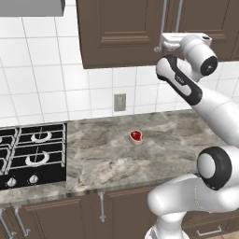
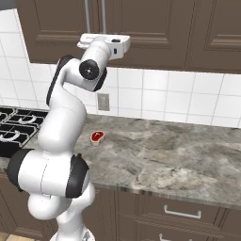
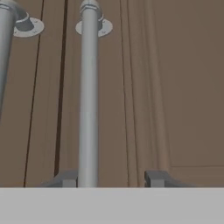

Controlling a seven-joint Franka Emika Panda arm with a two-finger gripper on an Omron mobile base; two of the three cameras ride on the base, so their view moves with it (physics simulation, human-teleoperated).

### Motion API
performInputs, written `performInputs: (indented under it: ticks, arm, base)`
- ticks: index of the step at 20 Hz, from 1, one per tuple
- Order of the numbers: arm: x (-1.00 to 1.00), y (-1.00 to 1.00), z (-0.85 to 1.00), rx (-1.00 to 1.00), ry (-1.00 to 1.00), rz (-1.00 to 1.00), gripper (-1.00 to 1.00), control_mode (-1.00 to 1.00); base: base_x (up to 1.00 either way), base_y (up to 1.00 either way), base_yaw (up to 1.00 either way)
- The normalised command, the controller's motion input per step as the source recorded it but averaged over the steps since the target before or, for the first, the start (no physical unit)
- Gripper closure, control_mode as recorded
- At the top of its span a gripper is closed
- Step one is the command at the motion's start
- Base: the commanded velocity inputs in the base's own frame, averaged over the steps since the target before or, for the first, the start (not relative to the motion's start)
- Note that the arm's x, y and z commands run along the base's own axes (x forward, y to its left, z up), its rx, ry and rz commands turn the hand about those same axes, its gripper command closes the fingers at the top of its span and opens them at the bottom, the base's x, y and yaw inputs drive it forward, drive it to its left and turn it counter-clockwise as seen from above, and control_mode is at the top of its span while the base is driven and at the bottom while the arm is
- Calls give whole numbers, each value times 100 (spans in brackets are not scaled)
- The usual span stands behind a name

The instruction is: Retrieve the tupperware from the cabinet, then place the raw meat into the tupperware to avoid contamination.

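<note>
The raw meat [image 1: 136, 137] [image 2: 97, 137], a small red piece with a pale rim, lies on the marble counter [image 1: 172, 144] near the back wall. The dark brown cabinet [image 1: 116, 32] [image 2: 150, 28] [image 3: 183, 87] hangs above it with its doors shut. The tupperware is hidden. My gripper [image 3: 110, 179] [image 1: 160, 46] is raised against the cabinet front. A vertical silver bar handle [image 3: 88, 109] [image 1: 163, 21] stands between its fingers. The left fingertip [image 3: 65, 179] is right beside the bar, while the other one stands well off it.
A second bar handle [image 3: 6, 65] runs close beside the first. A black gas stove [image 1: 32, 154] [image 2: 14, 132] is set into the counter's left part. A wall outlet [image 1: 120, 102] [image 2: 103, 101] is on the white tiles. Lower cabinets [image 1: 60, 214] front the counter.
</note>
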Motion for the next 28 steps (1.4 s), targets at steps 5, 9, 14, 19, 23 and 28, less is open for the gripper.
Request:
performInputs:
  ticks: [5, 9, 14, 19, 23, 28]
  arm:
    - [32, 0, 0, 0, 0, 0, 100, -100]
    - [44, 2, 0, 0, 11, 0, 100, -100]
    - [57, 12, 0, 0, 32, 0, 100, -100]
    - [63, 16, -2, 0, 38, 0, 100, -100]
    - [39, 4, -16, 0, 19, 1, 100, -100]
    - [26, 0, -31, 0, 13, 0, 100, -100]
  base:
    - [0, 0, 0]
    - [0, 0, 0]
    - [0, 0, 0]
    - [0, 0, 0]
    - [0, 0, 0]
    - [0, 0, 0]
